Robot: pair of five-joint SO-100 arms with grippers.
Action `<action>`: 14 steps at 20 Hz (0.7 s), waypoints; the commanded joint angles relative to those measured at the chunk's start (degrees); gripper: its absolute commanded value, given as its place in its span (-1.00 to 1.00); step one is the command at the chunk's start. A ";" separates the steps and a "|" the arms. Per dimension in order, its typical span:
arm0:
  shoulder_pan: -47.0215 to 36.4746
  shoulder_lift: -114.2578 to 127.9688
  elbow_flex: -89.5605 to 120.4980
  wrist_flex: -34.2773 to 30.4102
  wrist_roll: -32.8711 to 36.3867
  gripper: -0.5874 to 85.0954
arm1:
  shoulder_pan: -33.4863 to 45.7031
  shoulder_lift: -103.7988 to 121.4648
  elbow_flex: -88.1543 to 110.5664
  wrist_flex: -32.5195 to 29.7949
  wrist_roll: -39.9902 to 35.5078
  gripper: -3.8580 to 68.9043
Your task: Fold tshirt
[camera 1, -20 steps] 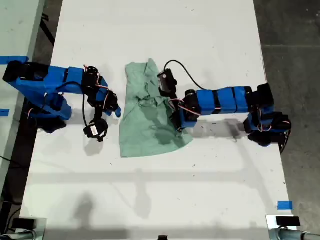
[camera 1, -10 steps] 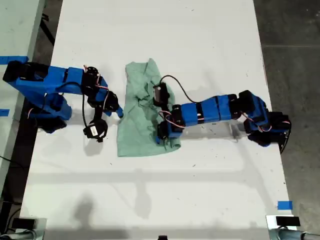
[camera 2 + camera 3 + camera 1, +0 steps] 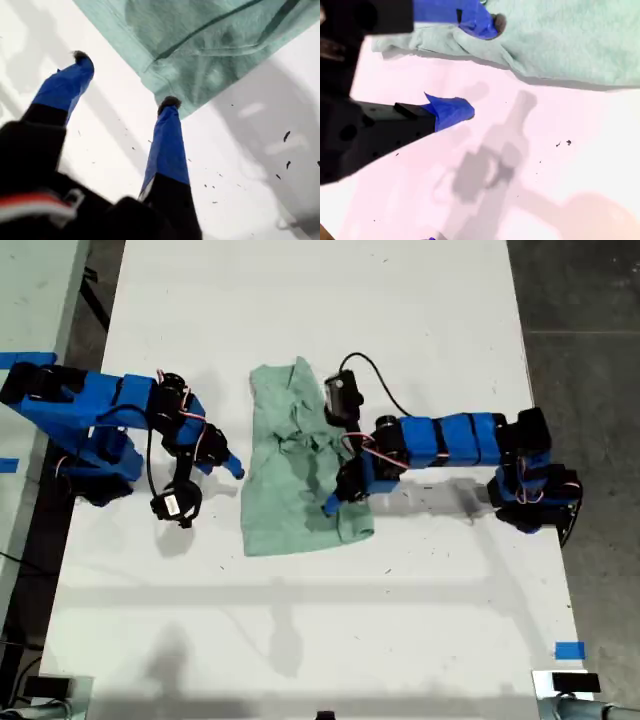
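Tabletop (image 3: 300,640) of plain white lay bare nearest the exterior camera. Just beyond it began the pale mint-green, short-sleeved tshirt (image 3: 290,510) of soft cloth, rumpled at the table's middle between two blue arms.

My first gripper (image 3: 333,502), blue-fingered and reaching in from the exterior view's right, had drawn back toward that side over the last half second. Its jaws stood wide apart and empty (image 3: 124,79), one tip just at a hemmed corner of the cloth (image 3: 200,65). That near corner now sat doubled over and closer in than a second earlier, so a sideways fold appeared to have been laid and released. The shirt was narrower, though creased and far from finished.

My second gripper (image 3: 232,468), on the exterior view's left, had shifted only slightly. It was also spread open and holding nothing (image 3: 479,66), raised above the table just beside the shirt's edge (image 3: 560,45).

The shirt's long axis ran from the camera's near side to the far side. The broader end lay near, the narrower far. I could not tell where the neckline was.
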 commanded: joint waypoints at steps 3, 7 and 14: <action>6.33 3.34 -7.47 -0.70 -3.16 -0.51 | 0.53 11.87 0.26 2.37 -1.67 -0.06; 11.43 -0.26 -7.38 -6.42 -4.22 -0.47 | 0.70 12.22 1.23 2.81 -2.29 -0.04; 14.94 -15.73 -5.89 -16.08 -9.14 -0.25 | -0.35 12.13 2.99 2.46 -1.41 0.01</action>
